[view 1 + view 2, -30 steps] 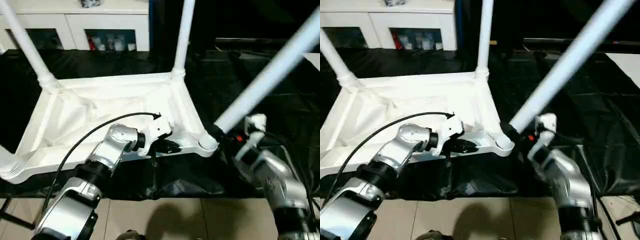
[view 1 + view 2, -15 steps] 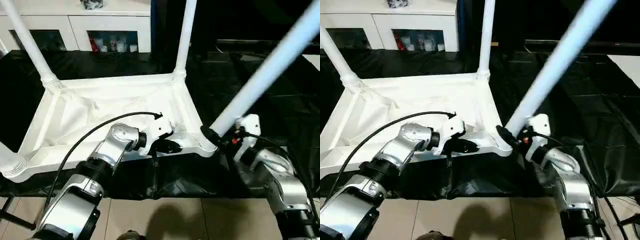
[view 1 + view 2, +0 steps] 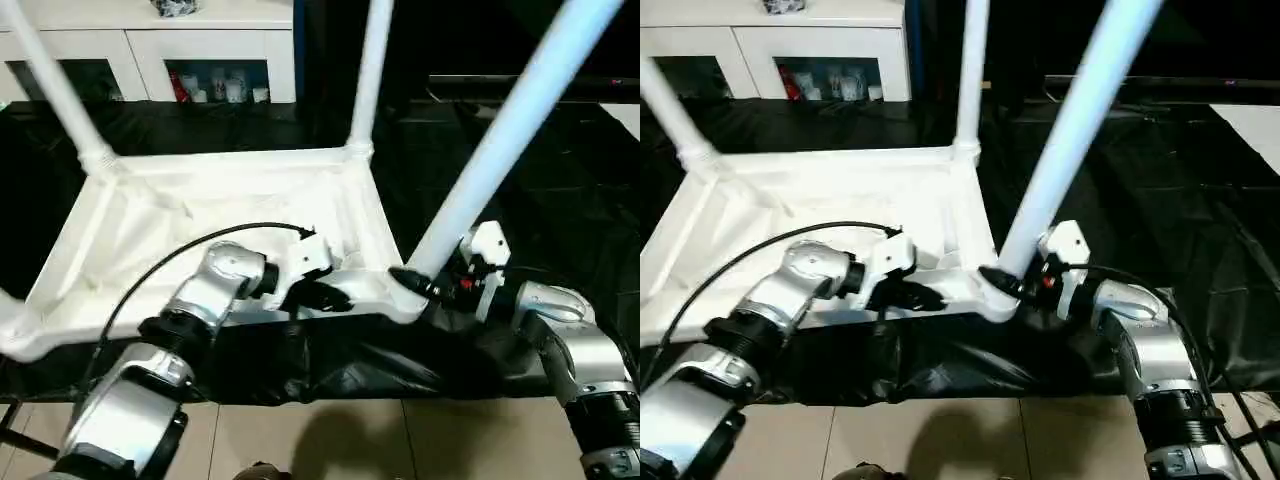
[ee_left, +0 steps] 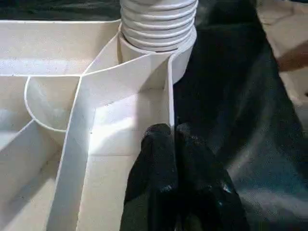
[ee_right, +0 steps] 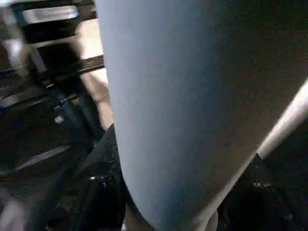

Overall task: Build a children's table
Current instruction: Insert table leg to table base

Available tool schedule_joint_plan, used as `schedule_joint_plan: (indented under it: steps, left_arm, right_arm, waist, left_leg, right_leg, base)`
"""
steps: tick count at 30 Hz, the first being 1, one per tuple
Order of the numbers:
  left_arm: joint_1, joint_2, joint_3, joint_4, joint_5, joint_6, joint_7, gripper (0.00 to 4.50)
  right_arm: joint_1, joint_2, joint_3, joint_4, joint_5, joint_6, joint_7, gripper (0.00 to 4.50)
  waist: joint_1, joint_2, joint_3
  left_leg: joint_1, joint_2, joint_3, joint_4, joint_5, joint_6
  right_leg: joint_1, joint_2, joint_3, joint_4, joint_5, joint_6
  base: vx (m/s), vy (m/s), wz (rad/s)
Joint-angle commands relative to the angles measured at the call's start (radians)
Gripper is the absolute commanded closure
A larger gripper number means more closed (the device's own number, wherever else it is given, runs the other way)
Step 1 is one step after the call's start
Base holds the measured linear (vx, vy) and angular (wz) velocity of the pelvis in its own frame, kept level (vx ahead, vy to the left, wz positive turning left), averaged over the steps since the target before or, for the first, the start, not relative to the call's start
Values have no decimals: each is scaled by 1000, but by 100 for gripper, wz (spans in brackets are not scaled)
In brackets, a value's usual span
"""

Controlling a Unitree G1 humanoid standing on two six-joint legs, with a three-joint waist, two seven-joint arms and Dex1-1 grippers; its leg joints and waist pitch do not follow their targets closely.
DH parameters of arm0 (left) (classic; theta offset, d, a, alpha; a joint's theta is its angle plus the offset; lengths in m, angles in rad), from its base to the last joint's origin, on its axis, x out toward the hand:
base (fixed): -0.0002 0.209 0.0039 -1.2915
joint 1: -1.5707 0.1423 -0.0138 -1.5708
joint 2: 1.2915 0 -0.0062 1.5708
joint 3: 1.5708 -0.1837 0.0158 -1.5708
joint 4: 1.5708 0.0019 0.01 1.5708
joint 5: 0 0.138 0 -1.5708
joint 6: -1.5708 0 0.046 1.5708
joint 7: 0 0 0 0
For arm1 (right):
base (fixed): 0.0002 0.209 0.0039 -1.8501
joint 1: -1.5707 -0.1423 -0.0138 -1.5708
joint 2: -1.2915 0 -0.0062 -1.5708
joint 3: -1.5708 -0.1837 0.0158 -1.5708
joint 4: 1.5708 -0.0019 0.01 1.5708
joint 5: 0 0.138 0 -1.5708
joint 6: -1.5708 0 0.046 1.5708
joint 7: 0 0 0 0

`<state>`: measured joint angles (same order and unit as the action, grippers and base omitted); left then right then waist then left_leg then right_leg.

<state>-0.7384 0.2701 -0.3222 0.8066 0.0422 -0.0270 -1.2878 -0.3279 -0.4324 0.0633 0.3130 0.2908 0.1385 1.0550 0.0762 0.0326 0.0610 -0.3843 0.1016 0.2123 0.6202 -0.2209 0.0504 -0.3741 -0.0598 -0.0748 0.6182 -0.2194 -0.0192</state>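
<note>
The white table top (image 3: 200,210) lies upside down on black sheeting, ribbed underside up. Legs stand in the far left socket (image 3: 55,85) and the far right socket (image 3: 370,70). A further leg (image 3: 490,150) leans up and to the right out of the near right corner socket (image 3: 400,300); its ridged end (image 4: 159,24) sits in that socket. My right gripper (image 3: 415,283) is shut on this leg just above the socket, black fingers (image 5: 101,185) on either side. My left gripper (image 3: 335,297) is shut on the top's near rim (image 4: 171,101), left of that corner.
A white glass-door cabinet (image 3: 150,40) stands behind the table top. Black sheeting (image 3: 520,170) covers the floor around it, with beige tiles (image 3: 350,440) in front of my arms. A black cable (image 3: 200,245) arcs over my left forearm.
The leg in my right gripper has swung to stand steeper in the near right socket. My right forearm has moved out to the right. The left gripper stays on the rim.
</note>
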Motion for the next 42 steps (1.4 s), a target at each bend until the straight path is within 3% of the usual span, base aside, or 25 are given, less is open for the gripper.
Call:
schedule_joint_plan:
  steps: [1,9,14,19,22,24,25,26,28,30,31,32,33,35,38,39,41,42]
  left_arm:
    - [-40,16,-9,-7,-13,-25,-63,450]
    - [-66,37,-1,32,-7,-47,-100,450]
    - [-74,36,4,55,-8,-60,-106,450]
    - [-77,28,9,66,-9,-71,-103,450]
    - [-82,17,21,75,-10,-61,-65,450]
    - [-95,1,39,93,-9,-39,1,450]
    - [-109,-16,58,107,-10,-18,69,450]
    - [-118,-27,70,114,-11,1,116,450]
    - [-130,-45,87,121,-9,26,192,450]
    - [-140,-67,102,120,-9,56,266,450]
    - [-148,-86,115,119,-3,82,346,450]
    - [-157,-111,134,119,1,119,442,450]
    - [-162,-120,140,121,1,132,475,450]
    - [-170,-141,156,125,-4,162,541,450]
    - [-175,-179,178,120,-7,198,638,450]
    - [-171,-204,187,106,-5,217,684,450]
    - [-166,-209,182,98,-2,211,677,450]
    - [-161,-212,179,89,-2,215,670,450]
  right_arm:
    - [59,-15,123,41,-35,37,97,260]
    - [83,-45,165,32,-69,-1,174,260]
    - [100,-50,189,19,-76,-11,190,260]
    - [90,-45,191,33,-78,-19,191,260]
    - [69,-17,162,62,-75,-16,137,260]
    - [38,18,126,113,-83,-24,48,260]
    - [12,45,101,157,-94,-34,-32,260]
    - [-6,63,84,187,-101,-39,-86,260]
    - [-33,90,62,234,-112,-44,-169,260]
    - [-65,118,42,289,-125,-54,-257,260]
    - [-91,141,31,336,-137,-65,-323,260]
    - [-123,166,25,392,-156,-83,-403,260]
    - [-134,176,21,413,-163,-90,-430,260]
    - [-161,202,4,461,-160,-90,-479,260]
    - [-210,237,-24,546,-158,-101,-568,260]
    - [-242,262,-41,600,-159,-111,-615,260]
    - [-249,271,-46,609,-154,-109,-615,260]
    - [-256,277,-50,622,-154,-114,-617,260]
  waist:
    - [9,6,-60]
    - [19,10,-57]
    - [20,6,-59]
    - [22,4,-58]
    - [19,3,-57]
    - [16,2,-52]
    - [8,2,-46]
    - [5,0,-41]
    - [-1,-2,-40]
    - [-10,4,-43]
    - [-18,5,-44]
    - [-28,7,-46]
    - [-32,5,-45]
    - [-30,1,-47]
    - [-31,0,-55]
    - [-31,-6,-57]
    - [-28,-6,-59]
    - [-28,-6,-59]
  left_leg:
    - [27,172,-81,-98,-207,21]
    - [34,175,-84,-108,-285,-52]
    - [30,172,-82,-105,-250,-34]
    - [30,175,-83,-105,-265,-29]
    - [31,176,-84,-108,-271,-35]
    - [32,173,-84,-109,-309,-48]
    - [37,170,-88,-108,-359,-74]
    - [41,167,-100,-102,-411,-101]
    - [38,170,-110,-106,-422,-107]
    - [37,174,-114,-120,-445,-133]
    - [34,172,-115,-128,-465,-152]
    - [40,168,-107,-128,-476,-170]
    - [40,164,-106,-126,-477,-173]
    - [37,159,-100,-110,-412,-128]
    - [31,162,-88,-109,-279,-72]
    - [30,159,-82,-106,-244,-49]
    - [26,156,-79,-100,-202,-14]
    - [26,156,-79,-100,-202,-14]
  right_leg:
    - [34,-153,77,-60,30,-322]
    - [29,-161,82,-66,-47,-323]
    - [34,-162,81,-62,20,-327]
    - [32,-165,83,-71,-64,-313]
    - [28,-162,82,-69,-61,-315]
    - [25,-165,85,-77,-126,-311]
    - [17,-169,89,-87,-220,-305]
    - [14,-181,92,-101,-345,-284]
    - [20,-182,92,-111,-450,-234]
    - [17,-166,86,-101,-412,-218]
    - [17,-159,83,-93,-348,-225]
    - [10,-156,84,-89,-289,-243]
    - [10,-157,84,-88,-276,-251]
    - [17,-174,95,-101,-254,-265]
    - [25,-161,90,-86,-103,-294]
    - [28,-159,87,-83,-53,-305]
    - [35,-162,86,-80,-14,-312]
    - [35,-162,86,-80,-14,-312]
  base:
    - [0,0,0]
    - [0,0,0]
    - [0,0,0]
    - [0,0,0]
    - [0,0,0]
    - [0,0,0]
    - [0,0,0]
    - [0,0,0]
    - [0,0,0]
    - [0,0,0]
    - [0,0,0]
    - [0,0,0]
    - [0,0,0]
    - [0,0,0]
    - [0,0,0]
    - [0,0,0]
    - [0,0,0]
    - [0,0,0]
